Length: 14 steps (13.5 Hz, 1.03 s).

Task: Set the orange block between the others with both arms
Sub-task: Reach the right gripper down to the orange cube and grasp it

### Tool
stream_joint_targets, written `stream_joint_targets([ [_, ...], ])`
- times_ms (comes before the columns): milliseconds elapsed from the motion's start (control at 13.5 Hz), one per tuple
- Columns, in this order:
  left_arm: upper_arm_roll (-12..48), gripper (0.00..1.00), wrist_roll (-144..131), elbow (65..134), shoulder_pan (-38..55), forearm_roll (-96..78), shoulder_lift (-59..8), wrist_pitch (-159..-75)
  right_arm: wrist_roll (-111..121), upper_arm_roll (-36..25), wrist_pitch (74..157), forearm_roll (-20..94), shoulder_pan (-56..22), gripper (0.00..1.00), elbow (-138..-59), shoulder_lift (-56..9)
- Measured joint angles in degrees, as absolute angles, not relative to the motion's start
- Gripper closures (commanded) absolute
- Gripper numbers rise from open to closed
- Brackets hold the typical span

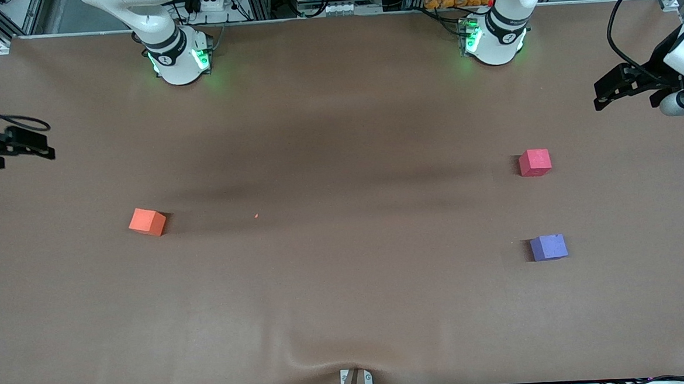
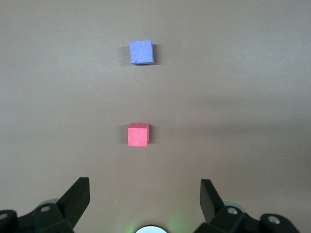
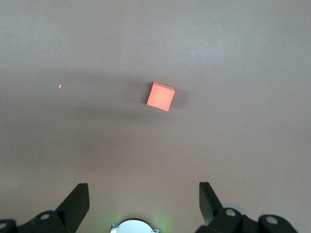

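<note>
The orange block [image 1: 147, 221] [image 3: 161, 96] lies on the brown table toward the right arm's end. Toward the left arm's end stand the others: a pinkish-red cube [image 1: 535, 162] [image 2: 138, 135] and a purple-blue cube [image 1: 548, 247] [image 2: 141, 52], the purple one nearer the front camera, with a bare gap between them. My left gripper [image 1: 605, 93] [image 2: 145, 194] hangs open and empty over the table's edge beside the pinkish-red cube. My right gripper [image 1: 38, 144] [image 3: 144, 194] hangs open and empty over the other end, apart from the orange block.
A tiny orange crumb [image 1: 256, 216] [image 3: 60, 86] lies near the table's middle. The brown cover is wrinkled by a clamp [image 1: 355, 382] at the front edge. The arms' green-lit bases [image 1: 181, 59] [image 1: 492, 39] stand along the back edge.
</note>
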<state>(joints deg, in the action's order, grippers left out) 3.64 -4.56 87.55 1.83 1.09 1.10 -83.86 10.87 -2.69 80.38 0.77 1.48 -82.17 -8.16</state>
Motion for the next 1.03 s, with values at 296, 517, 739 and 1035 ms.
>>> stream_joint_targets([
  [296,3.6,0.00,-4.6,87.5,1.8,1.1,0.2,-84.4,10.9,-3.0,87.8,0.8,2.0,0.00,-88.2,-14.2],
  [517,3.6,0.00,-4.6,87.5,1.7,1.1,-0.1,-84.6,10.9,-3.1,96.6,0.8,2.2,0.00,-92.0,-20.3],
  [739,3.6,0.00,-4.6,87.5,1.7,1.1,-0.1,-84.6,9.2,-3.2,104.1,0.8,2.3,0.00,-95.6,-25.0],
  [1035,3.6,0.00,-4.6,87.5,1.7,1.1,-0.3,-84.6,7.3,-3.5,108.4,1.1,2.8,0.00,-97.1,-30.6],
])
